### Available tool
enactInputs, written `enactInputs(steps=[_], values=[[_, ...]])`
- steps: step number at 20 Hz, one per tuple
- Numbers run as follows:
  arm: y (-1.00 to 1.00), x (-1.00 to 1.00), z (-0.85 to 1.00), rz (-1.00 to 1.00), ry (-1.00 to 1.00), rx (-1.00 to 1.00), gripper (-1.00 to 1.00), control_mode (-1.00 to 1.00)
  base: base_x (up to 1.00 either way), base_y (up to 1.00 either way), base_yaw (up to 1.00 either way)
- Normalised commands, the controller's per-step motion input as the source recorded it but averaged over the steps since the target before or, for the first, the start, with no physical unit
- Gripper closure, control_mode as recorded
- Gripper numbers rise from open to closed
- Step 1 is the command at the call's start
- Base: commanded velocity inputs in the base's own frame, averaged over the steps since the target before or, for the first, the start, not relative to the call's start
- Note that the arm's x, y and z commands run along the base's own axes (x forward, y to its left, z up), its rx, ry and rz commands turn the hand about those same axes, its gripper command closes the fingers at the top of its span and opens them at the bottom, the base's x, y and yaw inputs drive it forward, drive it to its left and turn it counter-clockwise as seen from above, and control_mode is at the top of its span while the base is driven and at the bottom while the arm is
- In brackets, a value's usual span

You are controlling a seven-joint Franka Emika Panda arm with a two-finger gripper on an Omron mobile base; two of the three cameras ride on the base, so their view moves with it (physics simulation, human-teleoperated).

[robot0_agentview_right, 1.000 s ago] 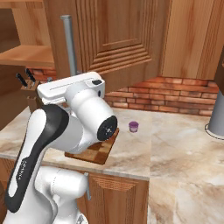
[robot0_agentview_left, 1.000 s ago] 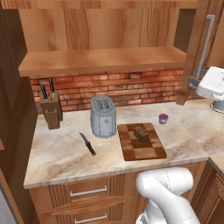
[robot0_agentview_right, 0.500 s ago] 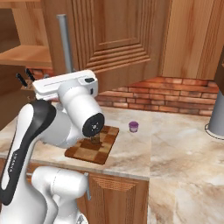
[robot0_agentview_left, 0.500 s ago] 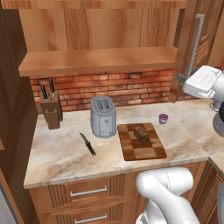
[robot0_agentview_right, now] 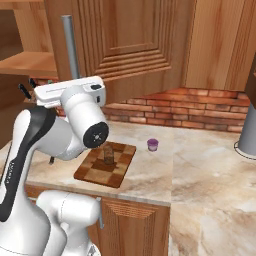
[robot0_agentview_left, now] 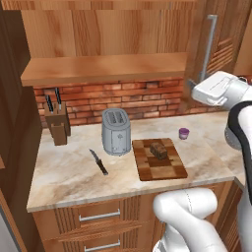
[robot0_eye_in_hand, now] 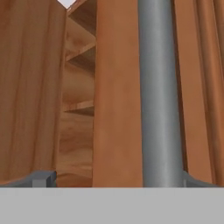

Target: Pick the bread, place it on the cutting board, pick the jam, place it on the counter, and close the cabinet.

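brick wall and warm wood made up the little kitchen. biggest was the cabinet (robot0_agentview_right: 125,45) door, which stood swung open with its grey handle (robot0_eye_in_hand: 159,92) right in front of the hand, likely so the door could be pushed shut. next came the counter (robot0_agentview_left: 69,172), where the small things sat. the cutting board (robot0_agentview_left: 158,158) lay by the toaster (robot0_agentview_left: 116,131), and the bread (robot0_agentview_left: 158,150) sat on it, so that job looked done. the jam (robot0_agentview_left: 183,133) stood on the counter just past the board. the gripper (robot0_eye_in_hand: 118,178) tips sat wide apart, one on each side of the handle, holding nothing. no words or labels could be read anywhere.
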Motion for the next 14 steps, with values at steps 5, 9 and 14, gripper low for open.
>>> enactInputs(steps=[5, 9, 14], values=[[0.22, 0.39, 0.00, -0.02, 0.00, 0.00, -1.00, -1.00, 0.00, 0.00, 0.00], [0.19, 0.42, 0.00, 0.00, 0.00, 0.00, -1.00, -1.00, 0.00, 0.00, 0.00], [0.21, 0.44, 0.00, 0.00, 0.00, 0.00, -1.00, -1.00, 0.00, 0.00, 0.00]])
